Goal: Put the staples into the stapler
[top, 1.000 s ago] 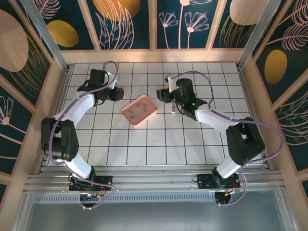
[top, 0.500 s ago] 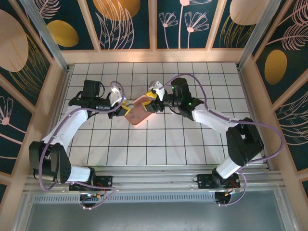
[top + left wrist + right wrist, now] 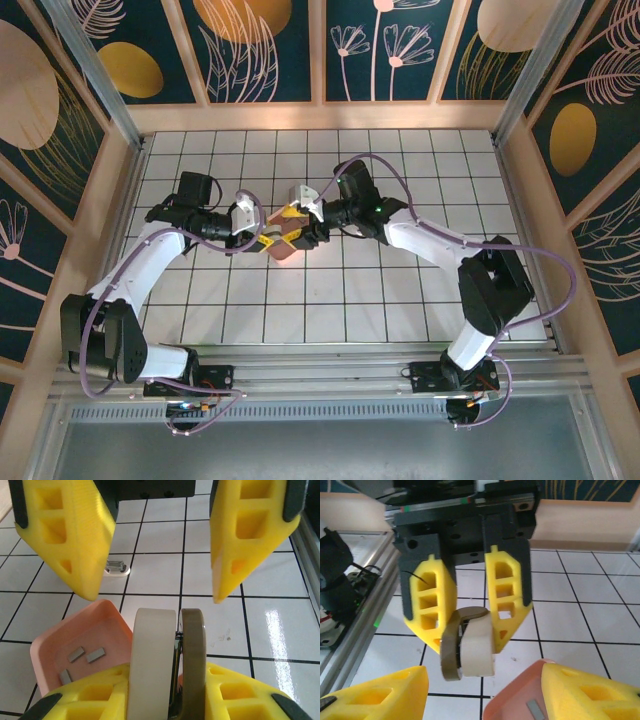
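Left wrist view: shows three staples point(image 3: 95, 655) lying flat and loose on the floor of the pink tray point(image 3: 47, 647), set on the white gridded surface point(image 3: 270, 630). Reads them as tiny grey metallic strips, rectangular, far shorter than a tray side. Sets two of their long axes on a slant, lower left to upper right, nearly parallel side by side, the third steeper, upper left to lower right, and nearer the tray's front wall. Shows the stapler point(image 3: 152, 655) clamped in the left claw point(image 3: 470, 641), raised off the surface by the tray's corner. Presents it as two narrow halves pressed side by side, one cream, one olive-brown, each with a rounded end. Runs its long axis along the claw's fingers, rounded end past the fingertips and toward the right claw point(image 3: 154, 596). Shows that claw with fingers well apart, gripping nothing, just short of the stapler's end.
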`<state>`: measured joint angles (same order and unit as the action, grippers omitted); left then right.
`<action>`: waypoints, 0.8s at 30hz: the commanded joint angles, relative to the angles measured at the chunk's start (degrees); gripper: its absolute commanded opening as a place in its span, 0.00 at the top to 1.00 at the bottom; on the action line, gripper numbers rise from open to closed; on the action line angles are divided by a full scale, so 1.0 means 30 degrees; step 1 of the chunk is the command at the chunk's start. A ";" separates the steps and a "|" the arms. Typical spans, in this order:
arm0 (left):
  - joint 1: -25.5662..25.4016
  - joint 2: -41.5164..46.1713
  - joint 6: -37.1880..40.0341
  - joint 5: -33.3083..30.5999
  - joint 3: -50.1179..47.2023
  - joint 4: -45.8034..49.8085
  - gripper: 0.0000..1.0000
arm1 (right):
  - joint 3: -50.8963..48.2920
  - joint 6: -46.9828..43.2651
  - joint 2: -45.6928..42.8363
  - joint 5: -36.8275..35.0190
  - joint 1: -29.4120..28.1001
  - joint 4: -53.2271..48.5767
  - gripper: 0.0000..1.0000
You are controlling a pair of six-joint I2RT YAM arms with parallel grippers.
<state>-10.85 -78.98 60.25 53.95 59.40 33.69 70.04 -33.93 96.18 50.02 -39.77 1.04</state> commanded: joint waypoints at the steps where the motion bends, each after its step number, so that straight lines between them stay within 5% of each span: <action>1: -0.0124 0.0187 0.0501 0.0912 -0.0009 0.0207 0.81 | 0.0822 -0.0971 0.0310 0.1482 -0.0133 -0.0982 0.38; 15: -0.0675 -0.0263 0.0425 0.1251 0.0299 0.0253 0.81 | 0.1556 -0.0494 0.1297 0.0464 -0.0581 -0.1315 0.48; 24: -0.0785 -0.0412 0.0280 0.1239 0.0445 0.0239 0.77 | 0.1212 -0.0344 0.1166 0.0635 -0.0544 -0.0887 0.85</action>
<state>-12.38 -79.99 59.70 54.41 59.48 33.69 72.73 -35.73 99.53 51.53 -41.25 -3.05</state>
